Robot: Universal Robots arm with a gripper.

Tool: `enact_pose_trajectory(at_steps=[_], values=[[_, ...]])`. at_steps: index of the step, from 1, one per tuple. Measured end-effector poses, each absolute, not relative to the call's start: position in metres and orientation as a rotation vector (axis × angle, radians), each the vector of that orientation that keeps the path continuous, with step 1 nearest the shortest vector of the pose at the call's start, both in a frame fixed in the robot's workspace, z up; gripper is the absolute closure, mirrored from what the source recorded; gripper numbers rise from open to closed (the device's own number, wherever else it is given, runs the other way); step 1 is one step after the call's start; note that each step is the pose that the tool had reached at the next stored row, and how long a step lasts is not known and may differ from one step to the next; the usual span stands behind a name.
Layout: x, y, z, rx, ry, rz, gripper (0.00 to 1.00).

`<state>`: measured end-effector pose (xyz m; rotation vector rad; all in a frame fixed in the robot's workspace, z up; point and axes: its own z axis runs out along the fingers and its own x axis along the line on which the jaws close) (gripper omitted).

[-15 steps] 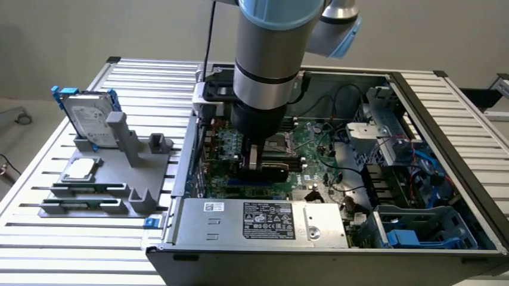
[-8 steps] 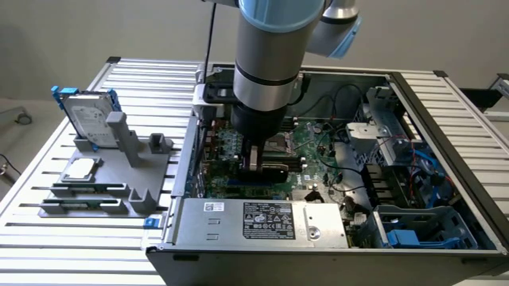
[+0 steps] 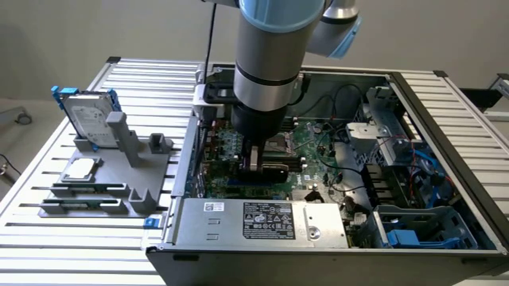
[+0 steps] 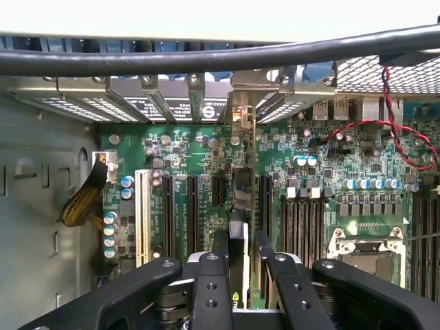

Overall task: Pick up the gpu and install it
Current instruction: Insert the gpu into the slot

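- Your hand [image 3: 263,159] is clamped on the gpu [image 3: 264,174], its fingers [image 4: 221,242] drawn narrow against the card's two faces, deep inside the open computer case [image 3: 445,113].
- In the wrist view the gpu [image 4: 240,192] stands on edge between the fingers. It runs in line with the row of long black slots [image 4: 192,206], and its silver bracket [image 4: 242,127] reaches the rear wall of the case.
- The pick-up looks done: the gpu is off the table [image 3: 47,238] and sits low over the main board [image 3: 318,152], near the processor socket [image 4: 364,251].
- Whether the card's lower edge is fully home in a slot cannot be told, because the hand hides the joint. The install reads as under way, with the grip not yet released.
- Further out, a grey power supply [image 3: 263,221] lies along the near side of the case.
- At the exterior view's left, a grey holder [image 3: 119,179] on the table carries a hard drive [image 3: 86,116] in a blue frame and a small silver chip [image 3: 80,170].
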<state>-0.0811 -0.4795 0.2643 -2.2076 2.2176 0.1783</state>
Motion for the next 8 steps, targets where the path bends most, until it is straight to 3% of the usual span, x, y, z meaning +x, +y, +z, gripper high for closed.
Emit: enact_pose_trajectory(at_steps=[8], values=[[-0.0807,-0.4795,0.2627,-2.208,2.218,0.178,0.74]])
